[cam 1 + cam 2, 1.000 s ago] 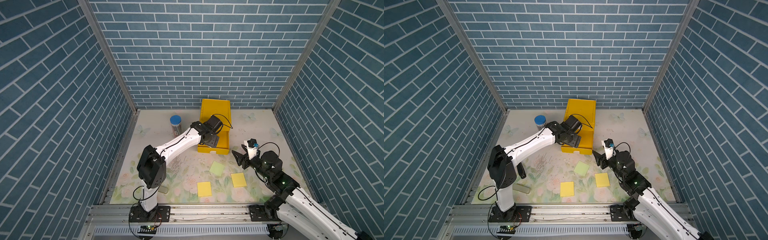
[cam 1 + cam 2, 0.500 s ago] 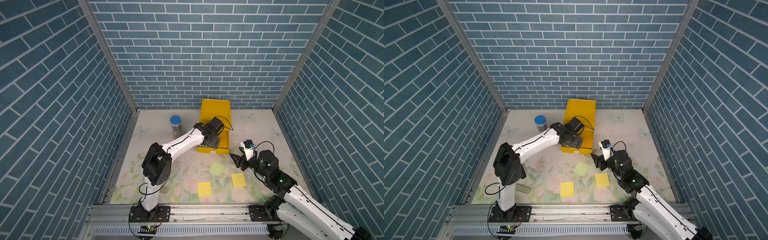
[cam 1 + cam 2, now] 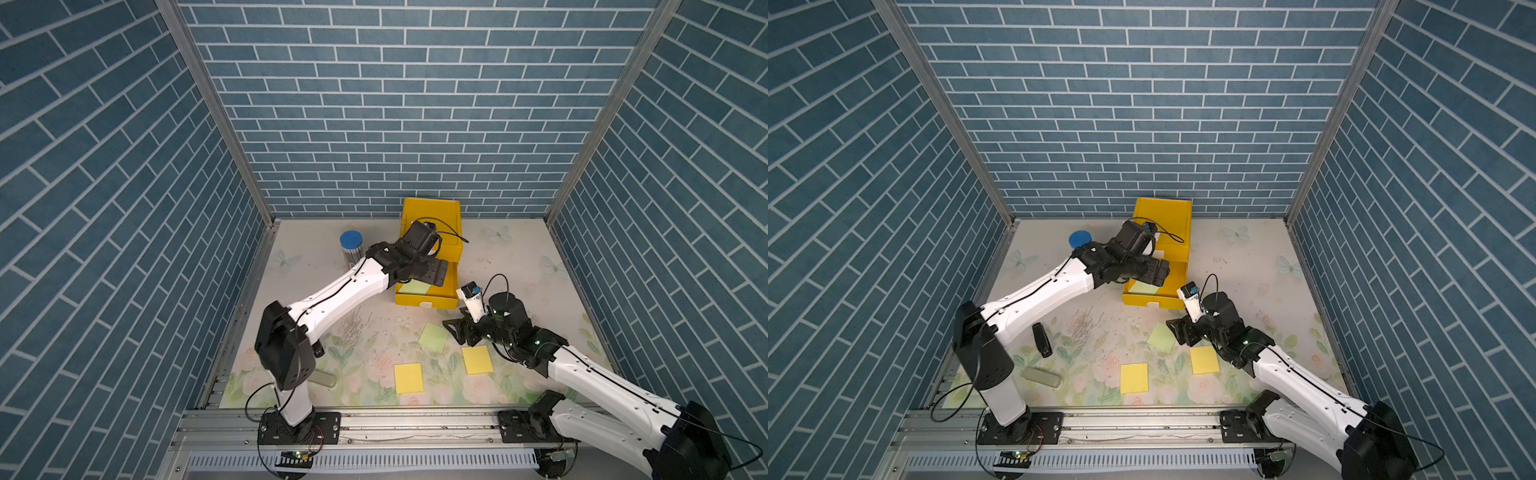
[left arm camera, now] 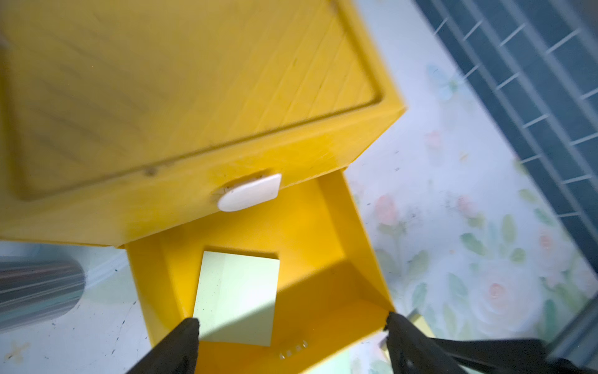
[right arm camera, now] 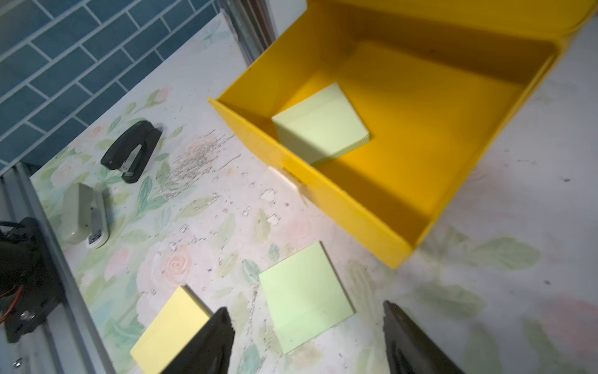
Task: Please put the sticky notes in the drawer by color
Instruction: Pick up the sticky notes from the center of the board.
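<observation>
I judge the green sort to be half done: one green note (image 4: 238,294) lies flat on the floor of the open drawer (image 4: 339,233), which looks to be the lowest in the yellow cabinet (image 3: 432,216) at twelve o'clock on the table (image 3: 511,257). My left gripper (image 4: 289,319) hangs over that drawer, jaws spread wide with nothing between them, the arm stretched out from its base at seven o'clock and the wrist tipped down. The second green note (image 3: 433,337) lies on the table at about five o'clock from the drawer's front. My right gripper (image 5: 304,307) is poised over it, jaws apart and empty, the arm folded in from its base at five o'clock. Next, I think, the right one must drop, pinch an edge of that thin sheet and lift it, while the left clears the drawer mouth. A yellow note (image 3: 408,377) and another yellow note (image 3: 477,360) lie nearer six o'clock.
</observation>
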Controlling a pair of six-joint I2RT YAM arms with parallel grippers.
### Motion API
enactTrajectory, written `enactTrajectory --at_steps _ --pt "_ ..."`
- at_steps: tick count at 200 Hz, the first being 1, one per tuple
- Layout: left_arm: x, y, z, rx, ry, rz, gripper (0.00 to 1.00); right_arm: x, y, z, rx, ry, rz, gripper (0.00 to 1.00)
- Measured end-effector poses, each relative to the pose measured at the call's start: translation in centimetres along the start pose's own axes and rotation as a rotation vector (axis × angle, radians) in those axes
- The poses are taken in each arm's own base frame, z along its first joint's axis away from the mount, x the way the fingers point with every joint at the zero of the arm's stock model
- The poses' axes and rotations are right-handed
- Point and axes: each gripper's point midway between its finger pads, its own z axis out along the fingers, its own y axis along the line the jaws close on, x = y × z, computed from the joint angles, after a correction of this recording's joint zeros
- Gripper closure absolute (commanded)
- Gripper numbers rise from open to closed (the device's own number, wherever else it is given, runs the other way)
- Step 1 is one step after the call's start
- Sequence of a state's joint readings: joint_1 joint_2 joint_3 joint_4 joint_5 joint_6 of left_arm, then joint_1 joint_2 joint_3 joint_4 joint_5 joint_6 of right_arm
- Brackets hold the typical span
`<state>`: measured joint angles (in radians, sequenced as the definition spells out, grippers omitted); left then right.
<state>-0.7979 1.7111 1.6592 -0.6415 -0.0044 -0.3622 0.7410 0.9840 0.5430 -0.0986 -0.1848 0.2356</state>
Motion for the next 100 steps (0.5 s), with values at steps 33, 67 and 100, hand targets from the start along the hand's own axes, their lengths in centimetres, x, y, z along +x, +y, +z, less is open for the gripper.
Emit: enactTrajectory --at_steps 33,67,100 --pt "-1.1 0.0 -5.3 0.047 -0.120 -0.013 0.04 3.1 2.2 1.9 -0.029 0.133 -0.015 0.19" --pt "2.7 2.5 -6.4 0.011 -0.095 -0.034 0.02 3.8 2.1 4.3 -0.006 0.281 -0.048 0.18" --pt "5.4 6.1 -7.2 -0.050 -0.083 -0.089 0.02 4.1 1.8 5.6 0.005 0.355 -0.116 0.16"
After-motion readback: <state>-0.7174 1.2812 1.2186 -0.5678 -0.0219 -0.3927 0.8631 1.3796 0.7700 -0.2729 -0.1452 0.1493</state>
